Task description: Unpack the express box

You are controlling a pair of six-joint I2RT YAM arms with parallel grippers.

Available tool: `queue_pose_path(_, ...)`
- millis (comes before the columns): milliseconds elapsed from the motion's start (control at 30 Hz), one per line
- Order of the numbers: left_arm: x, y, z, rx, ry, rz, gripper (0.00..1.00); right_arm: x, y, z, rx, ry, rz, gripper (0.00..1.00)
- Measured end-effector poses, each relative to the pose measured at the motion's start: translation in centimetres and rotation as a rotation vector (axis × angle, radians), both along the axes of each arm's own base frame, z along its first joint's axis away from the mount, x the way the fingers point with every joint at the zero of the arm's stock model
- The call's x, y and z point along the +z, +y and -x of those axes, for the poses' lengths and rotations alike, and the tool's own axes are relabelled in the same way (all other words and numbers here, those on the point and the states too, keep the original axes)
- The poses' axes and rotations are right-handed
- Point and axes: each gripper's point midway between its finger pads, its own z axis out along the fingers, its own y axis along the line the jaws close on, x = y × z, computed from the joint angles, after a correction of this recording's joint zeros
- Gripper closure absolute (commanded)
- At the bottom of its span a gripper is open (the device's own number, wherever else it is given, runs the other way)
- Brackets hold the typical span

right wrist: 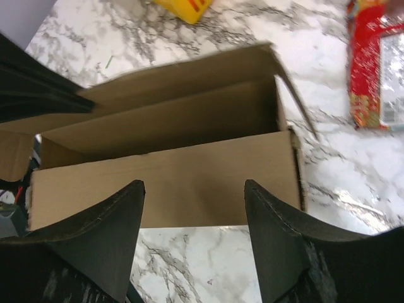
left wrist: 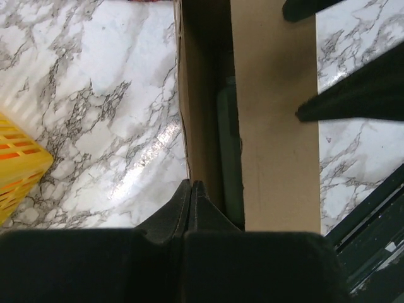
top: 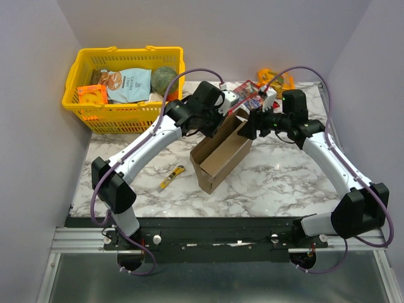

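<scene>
One express box lies open at the middle of the marble table. A pale green item sits inside it, along one wall. The left gripper is pinched tight on the rim of a side wall. The right gripper hangs over the opposite wall, jaws wide, gripping nothing. A red packet lies just behind the box. The yellow basket in the far left corner holds snack bags and a green round object.

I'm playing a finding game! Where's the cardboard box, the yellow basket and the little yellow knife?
express box [top: 226, 163]: top view, outer side wall.
yellow basket [top: 120, 117]: top view, front wall.
yellow knife [top: 172, 178]: top view, middle of it.
</scene>
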Motion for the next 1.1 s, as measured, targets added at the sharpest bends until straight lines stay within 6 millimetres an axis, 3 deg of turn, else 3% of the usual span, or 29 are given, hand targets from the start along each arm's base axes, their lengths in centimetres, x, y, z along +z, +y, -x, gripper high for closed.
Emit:
queue_pose_path(167, 0.1, -0.1, 0.0, -0.019, -0.004, 0.002, 1.0, -0.3, 3.9, 2.7, 0.138, -0.023, 0.017, 0.29)
queue_pose_path(267, 0.7, 0.1, -0.1, -0.023, -0.009, 0.008, 1.0, -1.7, 4.0, 3.3, 0.149, -0.007, 0.044, 0.29)
queue_pose_path(467, 4.1, 0.7, -1.4, -0.002, -0.065, 0.053, 1.0, -3.7, 1.8, 3.0, 0.11, -0.068, 0.165, 0.29)
queue_pose_path(633, 7.7, 1.5, -2.9, 0.028, -0.147, 0.115, 1.0, -7.7, -2.6, 3.7, 0.042, -0.024, 0.342, 0.31)
queue_pose_path(767, 9.2, 1.1, -2.3, -0.001, -0.163, 0.165, 1.0, -9.4, -5.8, 4.1, -0.007, 0.05, 0.415, 0.32)
queue_pose_path(867, 8.7, 0.3, -1.6, -0.047, -0.13, 0.194, 1.0, -9.3, -6.4, 4.4, 0.016, 0.057, 0.421, 0.29)
queue_pose_path(967, 7.6, -0.7, -0.8, -0.098, -0.071, 0.222, 1.0, -7.4, -4.9, 4.4, 0.122, -0.01, 0.368, 0.24)
queue_pose_path(1100, 7.0, -2.6, -0.8, -0.171, 0.016, 0.308, 1.0, -4.4, -2.7, 4.2, 0.314, -0.226, 0.336, 0.16)
